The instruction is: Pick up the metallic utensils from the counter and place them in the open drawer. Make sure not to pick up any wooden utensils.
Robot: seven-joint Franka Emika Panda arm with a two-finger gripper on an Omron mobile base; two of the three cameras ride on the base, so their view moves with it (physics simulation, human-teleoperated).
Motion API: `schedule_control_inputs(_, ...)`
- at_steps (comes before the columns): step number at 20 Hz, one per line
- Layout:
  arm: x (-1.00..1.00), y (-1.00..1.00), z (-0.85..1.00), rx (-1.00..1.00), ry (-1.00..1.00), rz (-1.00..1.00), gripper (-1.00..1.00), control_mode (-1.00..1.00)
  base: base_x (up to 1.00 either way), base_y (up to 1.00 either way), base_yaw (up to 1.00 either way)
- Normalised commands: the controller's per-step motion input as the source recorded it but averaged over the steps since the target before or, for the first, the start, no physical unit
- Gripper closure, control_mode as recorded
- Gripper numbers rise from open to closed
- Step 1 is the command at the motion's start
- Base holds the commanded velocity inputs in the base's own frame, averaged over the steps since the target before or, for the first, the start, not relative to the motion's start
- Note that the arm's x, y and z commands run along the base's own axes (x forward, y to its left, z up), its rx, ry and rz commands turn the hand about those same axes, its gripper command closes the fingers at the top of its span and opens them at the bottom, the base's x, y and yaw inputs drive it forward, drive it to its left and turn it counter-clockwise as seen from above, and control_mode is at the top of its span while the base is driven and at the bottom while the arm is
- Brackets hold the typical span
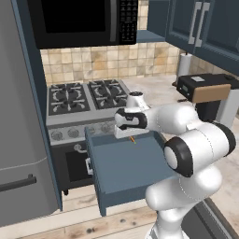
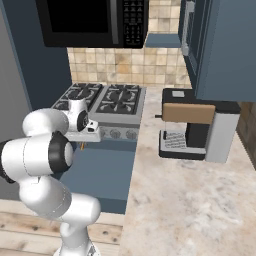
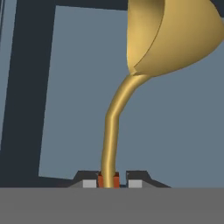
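The bench (image 2: 200, 200), a pale marbled stone slab, runs along the right of the kitchen, with a coffee machine (image 2: 195, 130) standing on it near the stove (image 1: 86, 100). A black microwave (image 1: 81, 21) hangs above the stove. Below the stove's front edge the open drawer (image 1: 121, 168) stands pulled out, a wide shallow slate-blue box with bare floor showing. The white arm (image 1: 196, 149) bends over this drawer, its hand held above the back part of the drawer floor, close to the stove front.

In the hand view the jaws are closed tight on the end of the handle of the golden-yellow spoon (image 3: 148, 52). The slim handle rises straight up from between the two fingertips (image 3: 89, 183), bends, and widens into the round bowl far beyond the jaws. Behind the spoon lies the blue floor of the drawer, with its dark rim at the left. In the left base view a small orange-gold sliver (image 1: 133, 139) shows just under the hand, above the drawer floor
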Motion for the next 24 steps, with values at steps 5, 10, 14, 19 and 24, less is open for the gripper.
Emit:
schedule_control_inputs(5, -0.06, -0.15, 0.03, 0.00, 0.01, 0.01, 1.00, -1.00, 0.00, 0.00, 0.00)
schedule_control_inputs(10, 0.00, 0.00, -0.45, 0.00, 0.06, 0.02, 1.00, -1.00, 0.00, 0.00, 0.00)
schedule_control_inputs(14, 0.00, 0.00, -0.51, 0.00, 0.02, 0.01, 1.00, -1.00, 0.00, 0.00, 0.00)
schedule_control_inputs(19, 0.05, 0.00, -0.40, 0.00, 0.00, 0.01, 1.00, -1.00, 0.00, 0.00, 0.00)
schedule_control_inputs(24, 0.22, 0.00, -0.37, 0.00, 0.00, 0.00, 1.00, -1.00, 0.00, 0.00, 0.00)
